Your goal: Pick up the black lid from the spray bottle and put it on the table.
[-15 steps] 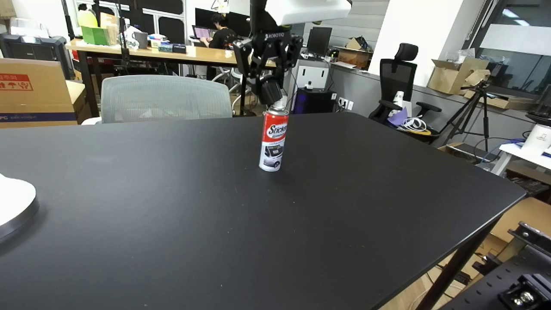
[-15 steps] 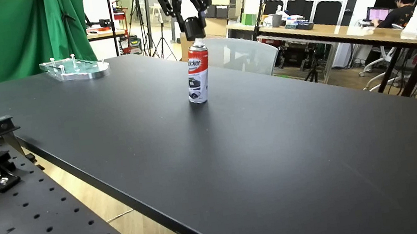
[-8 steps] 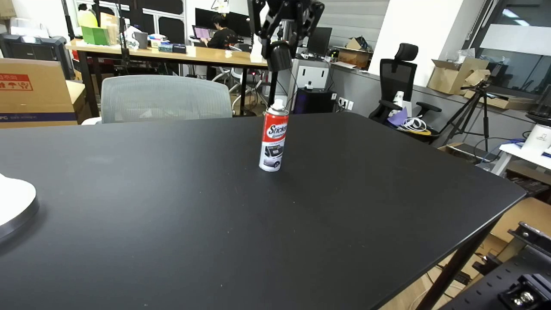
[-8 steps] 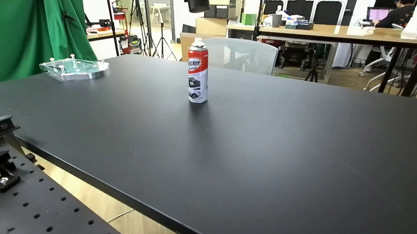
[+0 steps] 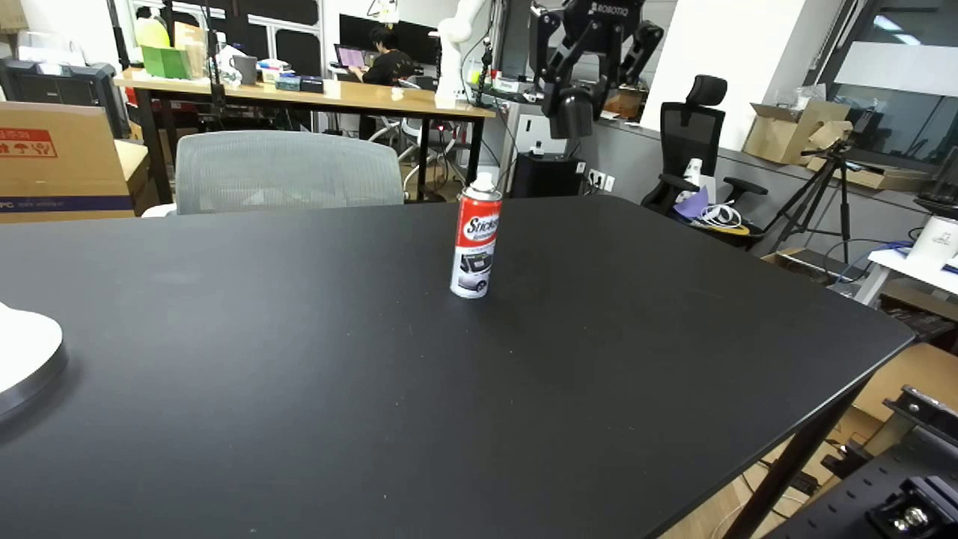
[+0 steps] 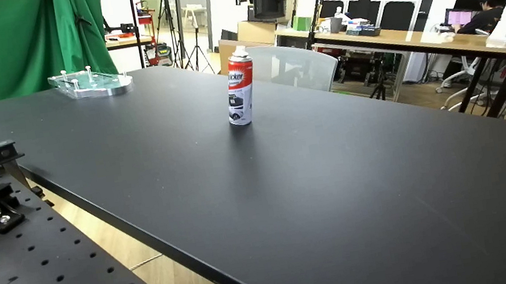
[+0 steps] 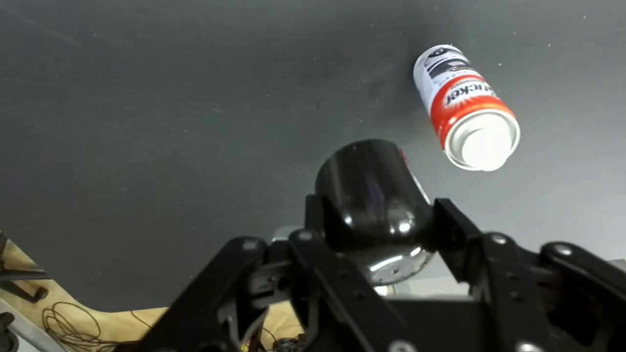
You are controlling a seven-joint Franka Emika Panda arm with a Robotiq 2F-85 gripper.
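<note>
The spray bottle (image 5: 476, 243) stands upright on the black table (image 5: 337, 389), its white nozzle bare on top. It also shows in an exterior view (image 6: 241, 93) and in the wrist view (image 7: 459, 100). My gripper (image 7: 376, 220) is shut on the black lid (image 7: 371, 183), one finger on each side. The lid is tilted and held in the air, well above the table. In the exterior views the lid (image 5: 575, 120) shows higher than the bottle's top and to its right, apart from it; there the lid (image 6: 268, 7) is partly covered by a finger.
A clear plate with metal rim and posts (image 6: 91, 86) lies at the table's far corner. A white rounded object (image 5: 26, 348) is at the table's left. A grey chair (image 5: 288, 172) stands behind the table. A black perforated platform (image 6: 45, 263) lies beyond the table's edge.
The gripper rose with the lid from just above the bottle's nozzle, then moved right in both exterior views. The bottle has stayed in place.
</note>
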